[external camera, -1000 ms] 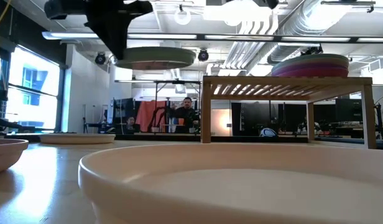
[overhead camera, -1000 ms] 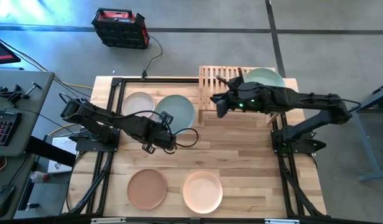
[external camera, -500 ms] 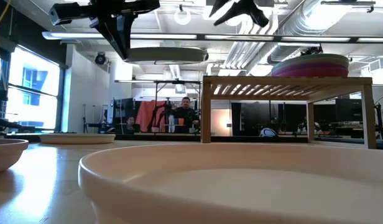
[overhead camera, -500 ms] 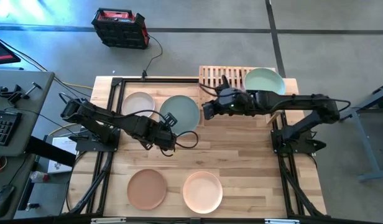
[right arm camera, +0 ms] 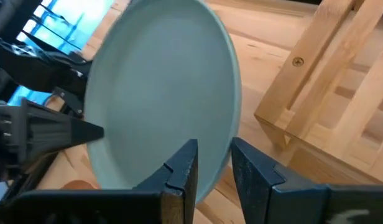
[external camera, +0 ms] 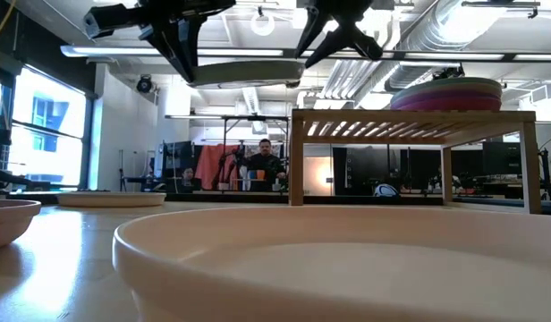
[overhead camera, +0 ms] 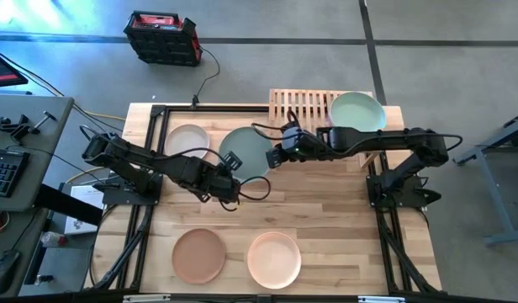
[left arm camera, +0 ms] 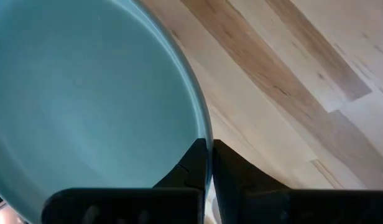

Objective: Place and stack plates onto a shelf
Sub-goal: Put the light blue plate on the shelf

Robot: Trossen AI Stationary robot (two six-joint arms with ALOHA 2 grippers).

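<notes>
The left gripper (overhead camera: 228, 189) pinches the rim of the sage plate (overhead camera: 245, 151), held aloft beside the shelf (overhead camera: 303, 107); the right gripper (overhead camera: 277, 156) straddles the opposite rim, jaws parted. If the left lets go before the right closes, the plate could tilt and drop. Only the low view shows the plate clear of the table; the high view shows each gripper's side.

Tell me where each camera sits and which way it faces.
High: above the table, looking straight down; both arms show.
Low: tabletop height, looking level into the room; both arms enter from above.
Left wrist: past the left gripper, shut on the sage plate rim.
Right wrist: past the open right gripper astride that rim.
Shared: the sage plate, in all four.
</notes>
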